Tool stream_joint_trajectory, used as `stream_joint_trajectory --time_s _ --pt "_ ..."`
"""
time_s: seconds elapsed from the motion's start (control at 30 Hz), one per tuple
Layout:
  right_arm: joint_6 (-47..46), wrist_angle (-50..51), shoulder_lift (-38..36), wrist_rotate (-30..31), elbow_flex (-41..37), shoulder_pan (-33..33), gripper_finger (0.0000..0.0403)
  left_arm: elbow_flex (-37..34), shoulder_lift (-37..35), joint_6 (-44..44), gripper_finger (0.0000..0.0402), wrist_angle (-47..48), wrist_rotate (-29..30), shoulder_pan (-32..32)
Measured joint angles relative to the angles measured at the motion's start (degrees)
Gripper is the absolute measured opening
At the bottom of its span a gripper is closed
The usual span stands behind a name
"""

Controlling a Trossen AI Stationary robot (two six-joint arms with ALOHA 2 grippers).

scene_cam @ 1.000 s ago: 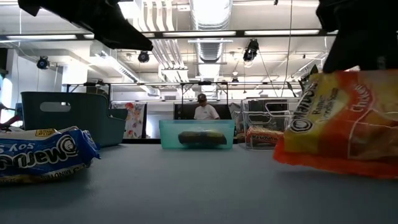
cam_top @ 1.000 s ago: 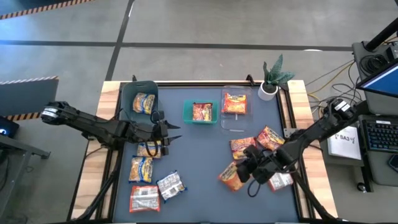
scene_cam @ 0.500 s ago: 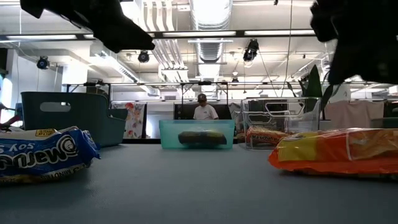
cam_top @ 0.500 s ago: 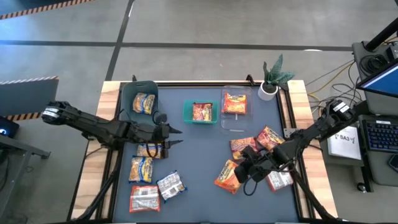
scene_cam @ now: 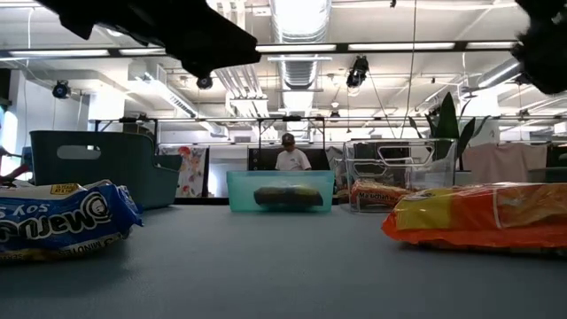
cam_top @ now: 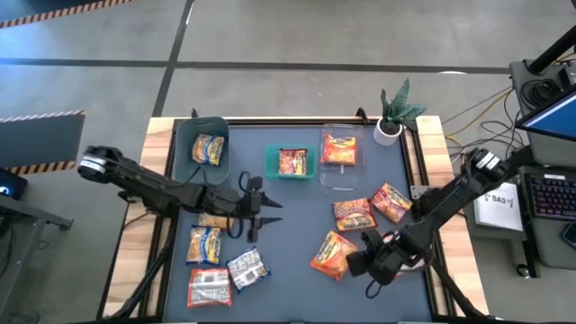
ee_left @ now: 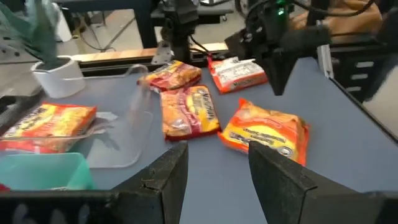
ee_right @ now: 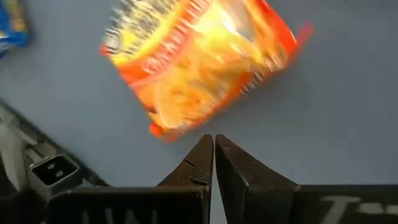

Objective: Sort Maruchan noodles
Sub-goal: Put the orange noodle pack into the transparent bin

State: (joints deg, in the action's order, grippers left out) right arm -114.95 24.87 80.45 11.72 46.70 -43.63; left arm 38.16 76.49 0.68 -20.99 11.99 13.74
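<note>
The table (cam_top: 297, 297) has a dark mat with wooden side edges. Directly on it: a grey bin (cam_top: 200, 133), a teal bin (cam_top: 290, 174), a clear bin (cam_top: 340, 171), a potted plant (cam_top: 393, 115), and roughly nine loose packets (cam_top: 333, 255).

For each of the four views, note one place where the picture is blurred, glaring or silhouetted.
High view: even light, all sharp. Low view: ceiling lights glare, and the arms overhead show as black silhouettes. Left wrist view: the potted plant at the edge is soft. Right wrist view: the orange noodle packet is smeared with blur, while the shut right gripper stays crisp.
</note>
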Motion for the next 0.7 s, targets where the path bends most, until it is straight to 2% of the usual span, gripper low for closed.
stream_joint_trajectory --time_s 0.13,0.33,0.5,0.7 --pt "-4.2 -0.8 5.5 -3.9 0.3 -0.7 0.0008 0.1 0.2 0.0 0.0151 0.3 0.0 2.6" --pt "-1.8 -1.7 12.2 -0.4 4.1 0.1 0.0008 -0.2 0.1 1.0 0.0151 0.5 0.0 6.8" --pt "5.6 -1.6 17.5 3.4 9.4 2.6 0.0008 -0.3 1.5 1.8 0.0151 0.2 1.2 9.9" --pt "21.7 -0.7 21.5 8.6 16.9 5.5 0.0008 -0.4 4.1 3.8 0.0151 -4.0 2.4 11.0"
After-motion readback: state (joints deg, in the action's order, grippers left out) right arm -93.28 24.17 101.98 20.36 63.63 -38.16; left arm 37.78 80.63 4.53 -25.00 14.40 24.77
